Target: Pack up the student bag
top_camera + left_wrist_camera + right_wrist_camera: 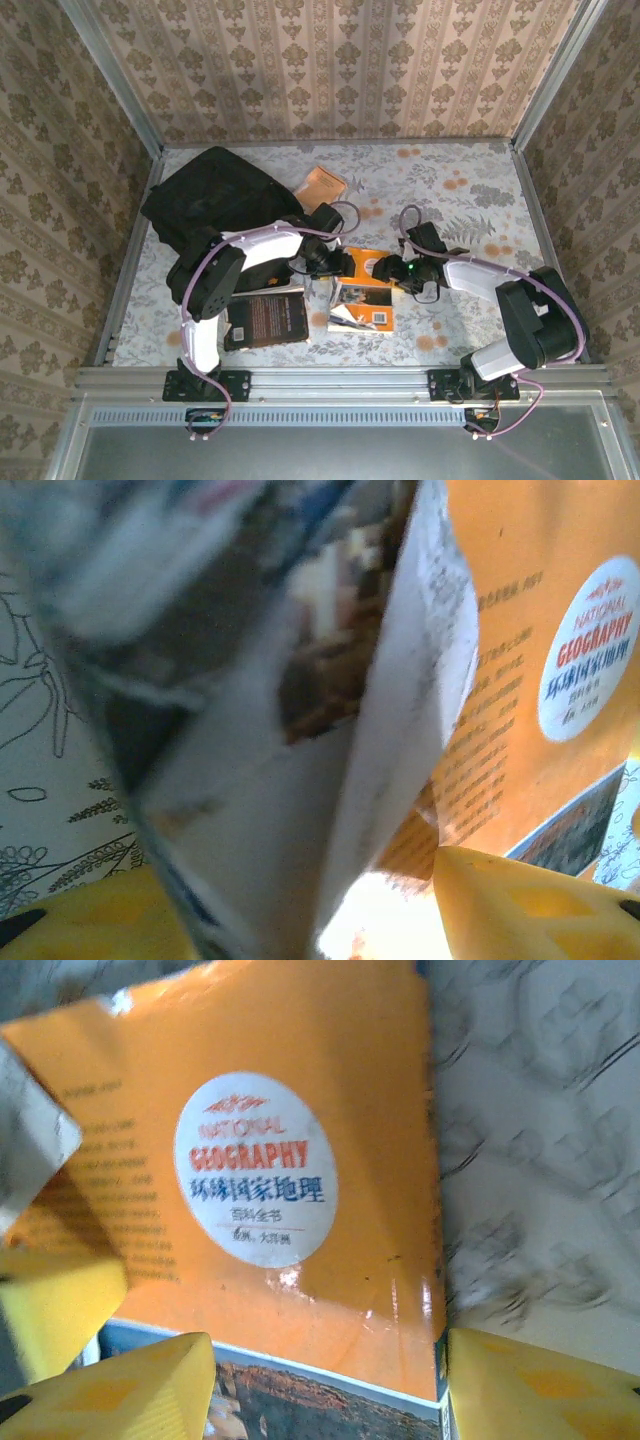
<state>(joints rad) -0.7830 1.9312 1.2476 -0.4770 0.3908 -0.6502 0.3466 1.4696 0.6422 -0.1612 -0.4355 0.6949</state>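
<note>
The left gripper [305, 900] is hanging with jaws apart, either side of a raised leaf of the orange book [250, 1110]. The right gripper [328, 1345] is straddling that book's corner; whether it is pinching, I cannot tell. The student bag [220, 195] is lying at the table's [450, 200] far left, close by the left gripper, well apart from the right. Soft and bulky, it is probably going to sag and fold when lifted, so its mouth rim is looking like the best hold.

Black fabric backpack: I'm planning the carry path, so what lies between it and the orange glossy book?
In the top view, the left arm's white forearm and left hand lie between backpack and book.
</note>
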